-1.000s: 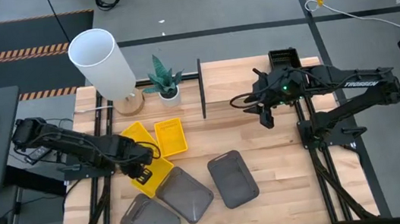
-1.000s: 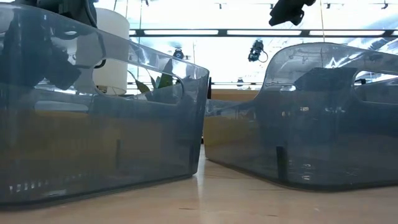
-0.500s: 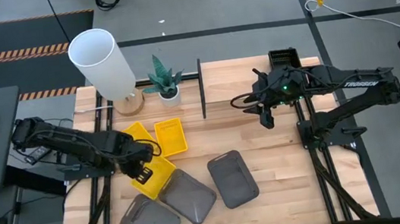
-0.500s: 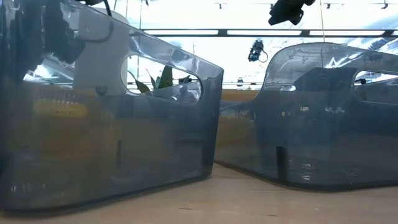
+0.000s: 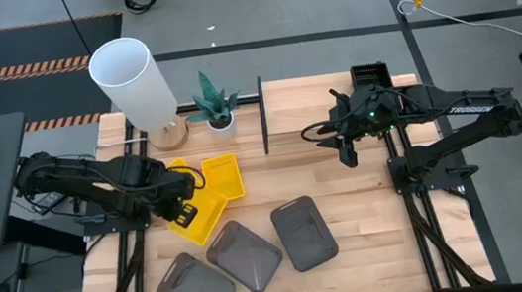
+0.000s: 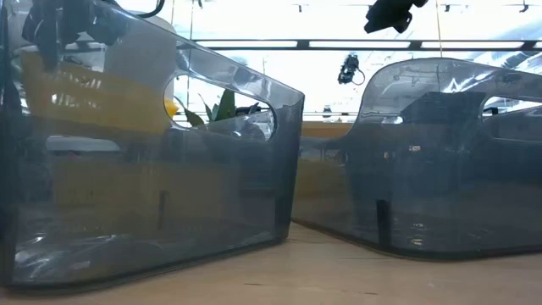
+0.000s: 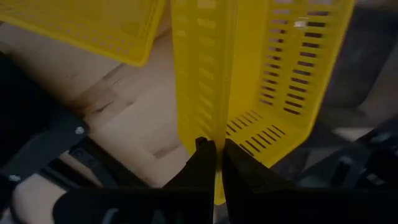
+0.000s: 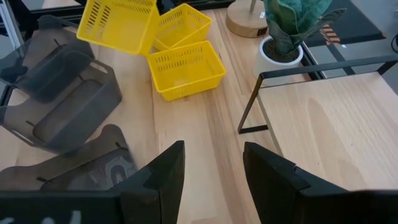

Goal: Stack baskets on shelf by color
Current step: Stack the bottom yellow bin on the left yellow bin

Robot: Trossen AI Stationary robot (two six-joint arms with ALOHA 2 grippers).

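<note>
- The left gripper (image 5: 182,214) was pinching the wall of a yellow basket (image 5: 202,216), its fingers (image 7: 202,163) pressed together on the thin mesh side.
- That basket hung tilted above the table (image 5: 358,204), off the wood, just beside the other two yellow baskets (image 5: 222,178) near the plant (image 5: 213,102).
- In the right wrist view the lifted one (image 8: 118,23) sat askew over the grey baskets' end of the table, clearly in the air.
- Three grey baskets (image 5: 302,233) lay along the near edge, close together, none yet sorted.
- I could make out only one black basket (image 5: 369,76), at the far edge behind the right arm.
- The shelf (image 5: 341,106) stood at the far side, its board bare in the part I could see.
- The right gripper (image 5: 348,151) hovered over the shelf's near edge with its fingers (image 8: 163,169) spread, carrying nothing.
- To my eye the step in hand was gathering the yellows: one lifted, to be set into another or carried to the shelf.
- The next move looked to call for levelling the tilted basket before it nests, since it is gripped by one wall only.
- A thin-wall pinch like that could let it swing or slip.
</note>
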